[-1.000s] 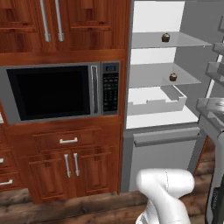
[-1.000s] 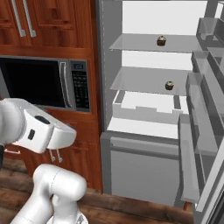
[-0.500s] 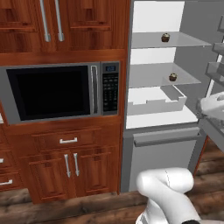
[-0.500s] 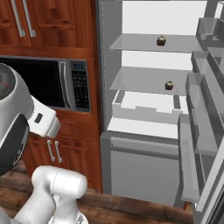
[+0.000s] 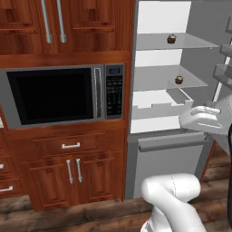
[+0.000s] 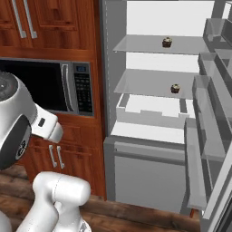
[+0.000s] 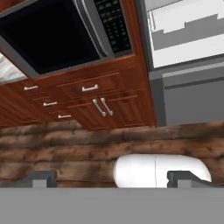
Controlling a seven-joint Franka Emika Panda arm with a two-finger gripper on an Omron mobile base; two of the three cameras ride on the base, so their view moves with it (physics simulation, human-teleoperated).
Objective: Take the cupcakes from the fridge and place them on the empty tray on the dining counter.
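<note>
The gripper (image 7: pixel 111 177) hangs wide open, empty, while two cupcakes (image 5: pixel 171 39) (image 5: pixel 179 80) sit on fridge (image 6: pixel 149 167) shelves at one o'clock.

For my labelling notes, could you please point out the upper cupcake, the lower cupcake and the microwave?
upper cupcake (image 6: pixel 167 42): right base view, middle of the cake.
lower cupcake (image 6: pixel 175 89): right base view, middle of the cake.
microwave (image 5: pixel 54 95): left base view, its black window.

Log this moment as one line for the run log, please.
fridge: open | upper cupcake: top glass shelf | lower cupcake: shelf below | hand: open, empty, aimed at floor and cabinets
</note>
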